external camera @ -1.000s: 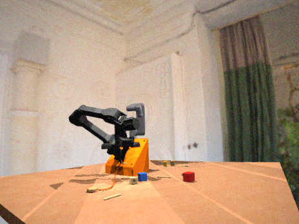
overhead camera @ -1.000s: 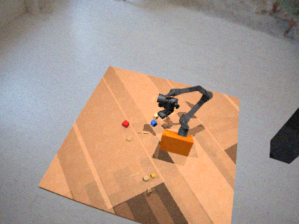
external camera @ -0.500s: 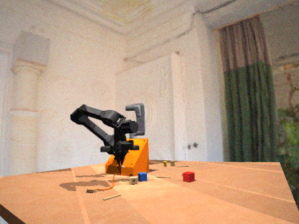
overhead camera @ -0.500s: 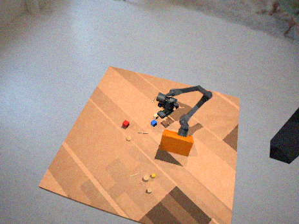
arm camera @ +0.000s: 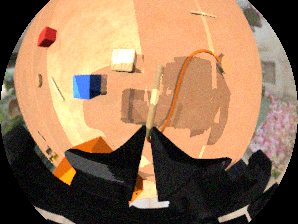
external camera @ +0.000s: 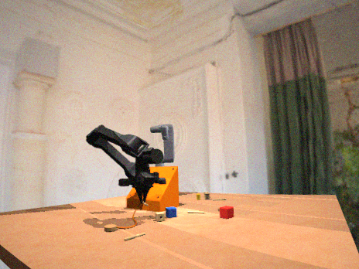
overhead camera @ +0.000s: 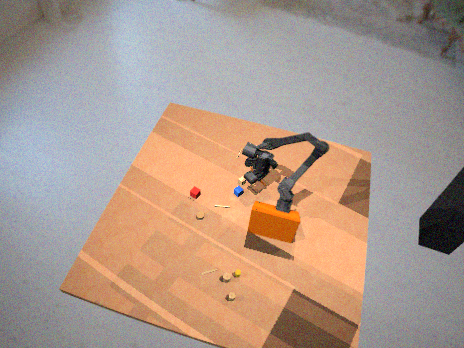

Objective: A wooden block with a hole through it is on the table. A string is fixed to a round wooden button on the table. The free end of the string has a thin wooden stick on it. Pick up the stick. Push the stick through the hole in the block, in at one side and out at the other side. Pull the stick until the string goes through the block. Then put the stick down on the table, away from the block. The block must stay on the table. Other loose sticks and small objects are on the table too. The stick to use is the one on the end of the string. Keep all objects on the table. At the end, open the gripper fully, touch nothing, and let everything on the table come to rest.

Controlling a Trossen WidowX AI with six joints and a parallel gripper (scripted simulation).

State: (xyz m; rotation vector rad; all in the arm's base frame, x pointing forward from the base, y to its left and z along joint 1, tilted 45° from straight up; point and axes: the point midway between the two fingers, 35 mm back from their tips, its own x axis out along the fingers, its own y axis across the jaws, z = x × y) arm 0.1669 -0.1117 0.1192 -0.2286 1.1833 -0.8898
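Observation:
My gripper point(external camera: 143, 203) point(arm camera: 148, 129) is shut on the wooden stick point(arm camera: 154, 97), above the table. The stick points forward from the fingertips. The orange string point(external camera: 135, 219) point(arm camera: 176, 95) hangs from the gripped end and curves down to the round button point(external camera: 111, 228) point(arm camera: 223, 63) on the table. The small pale block point(overhead camera: 242, 180) point(external camera: 159, 216) point(arm camera: 121, 60) stands on the table; its dark hole shows in the exterior view. The stick is apart from the block. In the top view the arm hides the fingertips and the button.
A blue cube point(overhead camera: 238, 191) point(external camera: 171, 212) point(arm camera: 86, 87) is close beside the block. A red cube point(overhead camera: 195, 192) point(external camera: 227, 212) point(arm camera: 47, 37) lies farther off. Loose sticks lie near the blue cube point(overhead camera: 222, 206) and beyond the button point(external camera: 135, 236) point(arm camera: 203, 14). An orange base point(overhead camera: 274, 222) stands behind.

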